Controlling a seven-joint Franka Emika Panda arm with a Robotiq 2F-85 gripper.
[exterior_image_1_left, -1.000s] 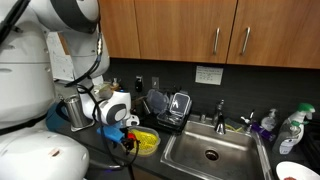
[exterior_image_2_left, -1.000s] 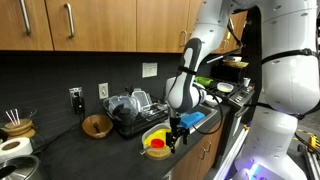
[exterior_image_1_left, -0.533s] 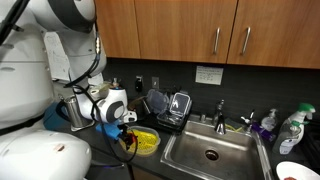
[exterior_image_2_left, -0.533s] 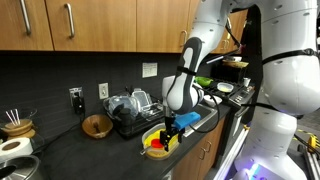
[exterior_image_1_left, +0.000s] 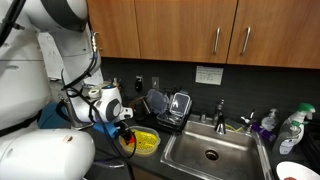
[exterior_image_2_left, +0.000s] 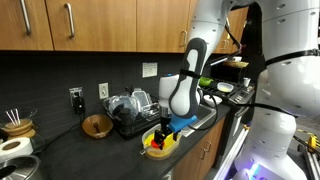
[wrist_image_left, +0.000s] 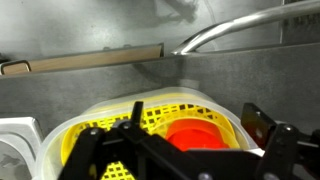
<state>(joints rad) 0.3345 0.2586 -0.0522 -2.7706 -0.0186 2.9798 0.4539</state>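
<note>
Kitchen counter (exterior_image_2_left: 85, 152), dark top, dark backsplash, wooden cabinets (exterior_image_1_left: 190, 28) overhead. Steel sink (exterior_image_1_left: 210, 152) with faucet (exterior_image_1_left: 220, 112) shows in an exterior view, with a spray bottle (exterior_image_1_left: 291, 128) at its far corner. Black dish rack (exterior_image_2_left: 130, 108) stands against the wall, seen in both exterior views. Wooden bowl (exterior_image_2_left: 97, 125) sits just beside it.

Yellow basket (exterior_image_1_left: 146, 142), slotted plastic, sits on the counter between the dish rack and the counter edge, near the sink. Wrist view: the yellow basket holds a red round object (wrist_image_left: 195, 135) toward one side. Part of it is hidden behind the gripper body, so what it is cannot be told.

Gripper (exterior_image_2_left: 165, 137) hangs over the yellow basket, pointing down, close above its rim. Jaws stand wide apart with nothing between them. In the wrist view the two dark fingers (wrist_image_left: 88, 160) frame the yellow basket, one on either side of the red round object. Whether they touch either one cannot be told. Curved metal bar (wrist_image_left: 232, 28) runs across the top of the wrist view.
</note>
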